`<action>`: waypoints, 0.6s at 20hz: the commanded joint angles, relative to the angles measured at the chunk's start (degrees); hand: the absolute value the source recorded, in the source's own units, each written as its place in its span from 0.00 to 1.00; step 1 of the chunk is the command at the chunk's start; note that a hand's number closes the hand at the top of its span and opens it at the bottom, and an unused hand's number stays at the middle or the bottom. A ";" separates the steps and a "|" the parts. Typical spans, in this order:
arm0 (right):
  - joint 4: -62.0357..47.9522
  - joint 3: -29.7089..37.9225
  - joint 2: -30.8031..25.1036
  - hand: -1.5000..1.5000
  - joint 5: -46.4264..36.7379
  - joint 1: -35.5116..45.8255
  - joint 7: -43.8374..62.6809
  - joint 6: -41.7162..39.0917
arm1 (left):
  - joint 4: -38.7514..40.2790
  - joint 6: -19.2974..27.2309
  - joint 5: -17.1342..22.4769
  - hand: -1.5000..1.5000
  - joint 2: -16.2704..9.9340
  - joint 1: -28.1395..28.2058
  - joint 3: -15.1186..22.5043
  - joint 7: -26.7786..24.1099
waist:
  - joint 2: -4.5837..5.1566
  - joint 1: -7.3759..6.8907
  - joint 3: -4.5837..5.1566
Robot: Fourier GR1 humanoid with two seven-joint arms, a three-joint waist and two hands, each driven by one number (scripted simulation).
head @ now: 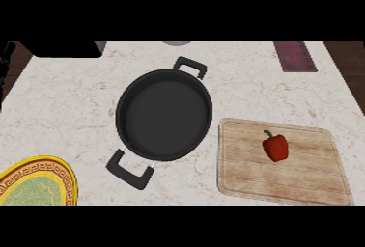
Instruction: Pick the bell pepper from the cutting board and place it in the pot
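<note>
Lying on my board (285,164): one red pepper (276,147), stem up. Pot (164,115) just beside, touching nothing. Neither hand shows, so I cannot tell their state.

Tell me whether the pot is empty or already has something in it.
Empty. The pot shows only its bare dark bottom; the bell pepper lies on the cutting board beside it.

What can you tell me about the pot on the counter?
The pot is black, round and shallow, with a dark, matte inside that holds nothing. It has two black loop handles, one at the far right, one at the near left. It stands upright on the pale marble counter, left of the wooden cutting board, not touching it.
</note>
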State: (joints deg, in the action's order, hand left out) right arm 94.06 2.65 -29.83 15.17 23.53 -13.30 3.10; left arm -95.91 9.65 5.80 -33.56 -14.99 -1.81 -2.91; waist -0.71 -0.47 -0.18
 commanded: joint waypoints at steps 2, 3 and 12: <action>-1.96 1.43 0.32 1.00 0.52 -10.96 7.05 2.59 | 0.69 1.09 -0.26 0.50 0.22 4.86 -0.52 5.18 | 0.23 1.85 0.12; -7.84 2.55 -0.23 1.00 -0.35 -11.92 9.40 4.15 | 5.41 0.57 -0.08 0.50 0.49 7.07 -1.42 2.49 | 1.31 1.78 0.28; -7.73 -0.94 -2.13 0.00 -28.29 -32.82 4.41 28.53 | 10.90 1.76 -0.45 0.50 6.16 19.50 2.36 5.25 | 0.33 2.85 0.33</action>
State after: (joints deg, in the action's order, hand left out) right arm 83.50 3.63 -35.35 -4.66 -0.88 -5.51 21.53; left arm -87.20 10.89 6.19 -29.45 -0.15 -0.57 3.85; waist 0.35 2.50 0.34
